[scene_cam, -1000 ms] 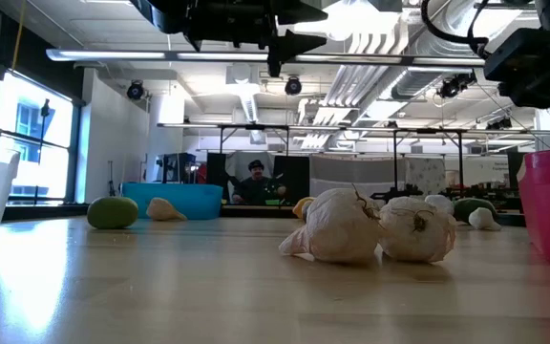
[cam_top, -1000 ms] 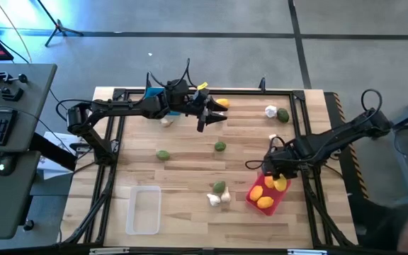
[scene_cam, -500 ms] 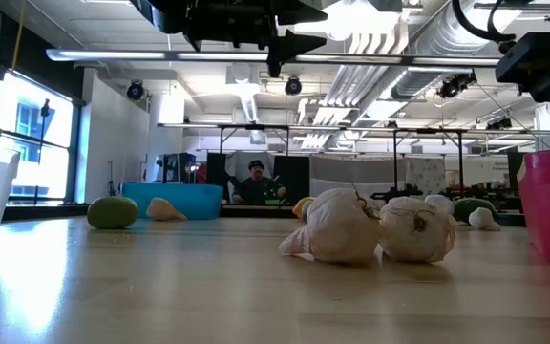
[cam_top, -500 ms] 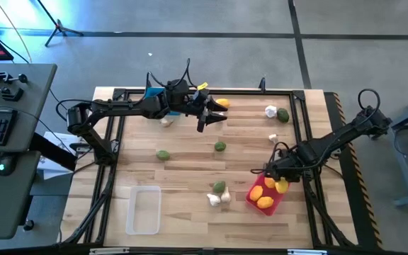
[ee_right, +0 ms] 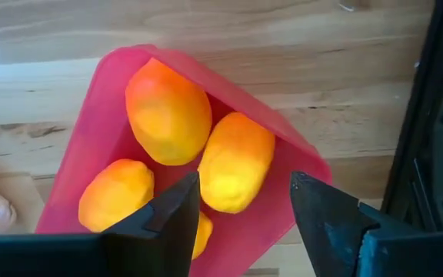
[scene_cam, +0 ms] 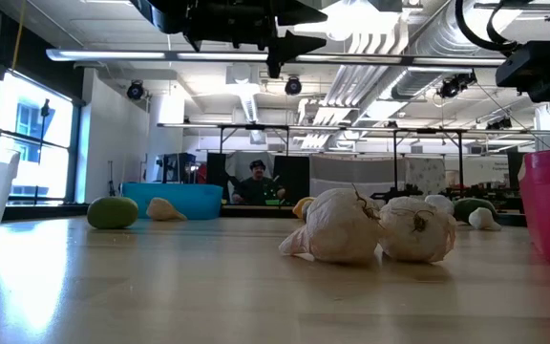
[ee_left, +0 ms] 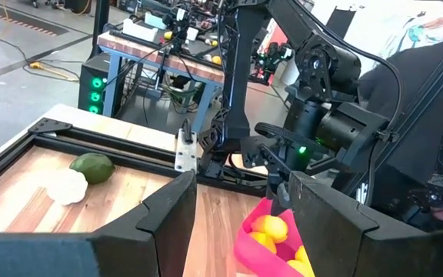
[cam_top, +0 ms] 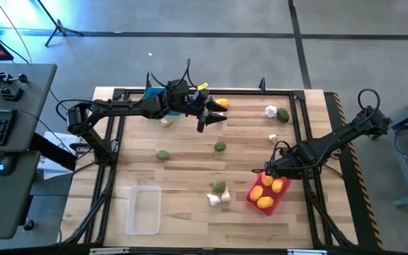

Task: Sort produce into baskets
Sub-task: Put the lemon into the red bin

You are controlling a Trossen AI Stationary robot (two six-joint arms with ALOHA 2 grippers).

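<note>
The red basket [cam_top: 255,201] stands near the table's right front and holds several yellow fruits [ee_right: 168,111]. My right gripper [cam_top: 271,168] hangs open just above it, pointing down, its fingers [ee_right: 171,211] on either side of one yellow fruit [ee_right: 235,163] that lies in the basket. My left gripper [cam_top: 211,119] waits open and empty, held level high over the table's far middle. The blue basket [scene_cam: 172,199] stands at the far left, mostly hidden under the left arm. The clear basket [cam_top: 144,209] stands at the near left. Green fruits [cam_top: 163,154], [cam_top: 220,146] and garlic bulbs [cam_top: 218,199] lie loose on the wood.
A yellow fruit [cam_top: 221,103] lies at the far edge beside the left gripper. A green fruit [cam_top: 282,115] and a garlic bulb [cam_top: 270,110] lie at the far right, another bulb [cam_top: 273,137] nearer. A black frame [cam_top: 299,134] rims the table. A person [scene_cam: 256,180] shows far behind.
My right gripper has turned a little about its own axis above the red basket, staying over the same spot. The left arm has kept still.
</note>
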